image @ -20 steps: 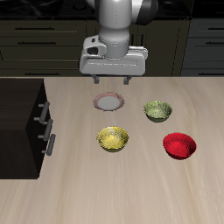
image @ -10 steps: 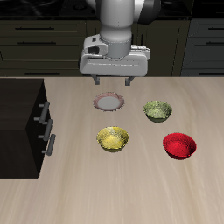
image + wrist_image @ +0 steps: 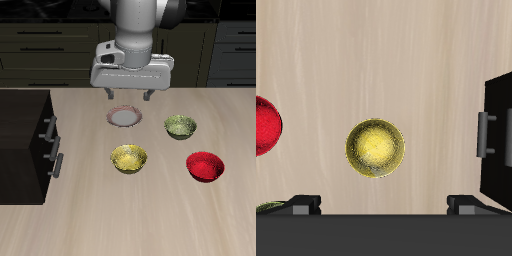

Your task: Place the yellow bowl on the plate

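The yellow bowl sits upright on the table nearer the front edge; it also shows in the wrist view. The plate, white-grey with a pinkish-red rim, lies farther back, just below the gripper. My gripper hangs above the plate's far edge, open and empty, well apart from the yellow bowl. In the wrist view only the two fingertips show, spread wide. The plate is out of the wrist view.
An olive-green bowl sits beside the plate and a red bowl beside the yellow bowl; the red bowl also shows in the wrist view. A black cabinet with handles stands at the table's side, seen too in the wrist view.
The gripper has drifted slightly toward the table's front and a little lower. The bowls and plate have not moved.
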Tool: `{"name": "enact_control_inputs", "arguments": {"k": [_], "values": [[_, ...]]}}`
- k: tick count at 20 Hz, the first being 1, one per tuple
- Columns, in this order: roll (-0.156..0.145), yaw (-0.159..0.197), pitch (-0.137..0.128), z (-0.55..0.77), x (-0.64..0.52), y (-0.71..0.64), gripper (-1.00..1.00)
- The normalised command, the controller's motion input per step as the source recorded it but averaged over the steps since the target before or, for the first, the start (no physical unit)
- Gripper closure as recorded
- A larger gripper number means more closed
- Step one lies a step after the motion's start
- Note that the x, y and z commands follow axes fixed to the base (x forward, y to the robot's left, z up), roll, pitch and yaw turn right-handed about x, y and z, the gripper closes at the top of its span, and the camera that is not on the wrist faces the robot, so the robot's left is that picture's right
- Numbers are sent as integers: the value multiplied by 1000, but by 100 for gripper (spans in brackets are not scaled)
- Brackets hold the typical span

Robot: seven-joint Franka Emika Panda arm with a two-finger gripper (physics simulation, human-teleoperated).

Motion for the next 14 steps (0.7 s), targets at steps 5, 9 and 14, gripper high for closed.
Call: {"name": "enact_control_inputs", "arguments": {"k": [5, 9, 14], "values": [[-15, 5, 28, -23, 311, -4, -100], [6, 6, 17, -81, 172, 102, -100], [35, 3, 0, -22, 24, 230, -100]]}}
